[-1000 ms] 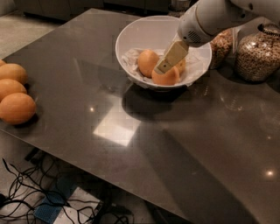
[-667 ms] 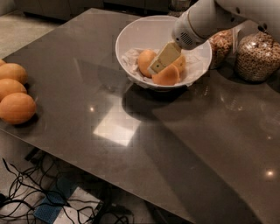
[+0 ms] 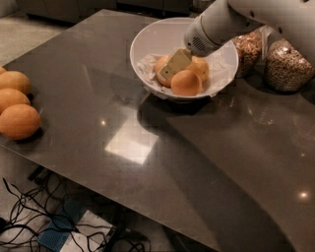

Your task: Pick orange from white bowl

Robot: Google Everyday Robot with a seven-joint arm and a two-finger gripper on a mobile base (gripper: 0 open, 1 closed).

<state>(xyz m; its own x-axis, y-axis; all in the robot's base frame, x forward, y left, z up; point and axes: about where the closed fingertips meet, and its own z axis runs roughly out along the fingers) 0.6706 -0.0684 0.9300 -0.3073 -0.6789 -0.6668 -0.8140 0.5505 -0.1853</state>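
The gripper (image 3: 173, 64) is seen inside the white bowl (image 3: 145, 39), laid against the orange (image 3: 159, 68) on the bowl's left side; whether anything is gripped cannot be told. A deeper-orange fruit (image 3: 186, 82) is crowded just in front. Glass jars (image 3: 285, 66) are set close on the right. A row of oranges (image 3: 17, 106) is lined along the left edge of the table (image 3: 147, 167), close together.

The place looks like a kitchen rigged for robot trials. A dark polished counter (image 3: 147, 187) holds cereal jars (image 3: 286, 66), a row of oranges (image 3: 18, 120) and a white bowl (image 3: 156, 38), with the gripper (image 3: 173, 65) inside the bowl. Cabinets (image 3: 64, 9) stand behind, and loose cables (image 3: 24, 197) tangle on the floor.
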